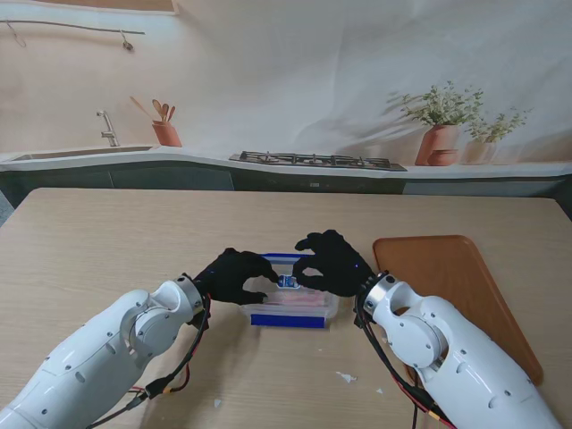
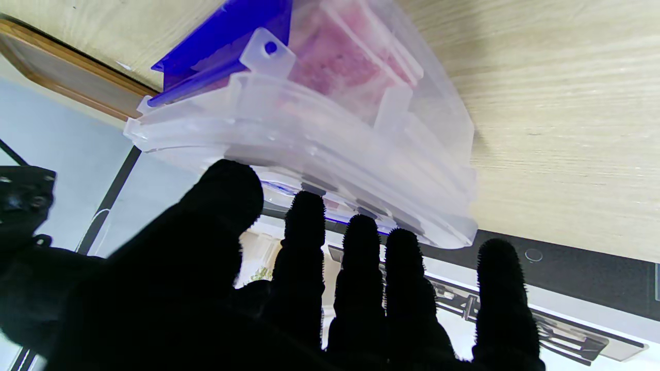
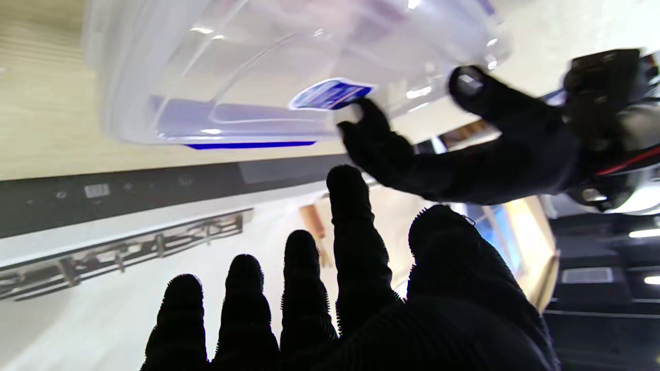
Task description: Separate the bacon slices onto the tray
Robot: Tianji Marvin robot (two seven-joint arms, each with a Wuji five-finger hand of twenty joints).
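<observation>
Clear box (image 1: 290, 307) w/ blue trim sits mid surface (image 1: 107, 241), bacon (image 2: 340, 62) inside, lid on. Left robot hand (image 1: 234, 275) over box's left end, fingers (image 2: 304, 226) spread, tips at the lid rim; can't tell if it grips. Right robot hand (image 1: 332, 262) above box's right side, fingers apart, holding nothing. Tray (image 1: 456, 286) lies right of box, near but apart.

Both hands, left hand (image 1: 234, 275) and right hand (image 1: 332, 262), over bacon box (image 1: 290, 308), apart from each other.
</observation>
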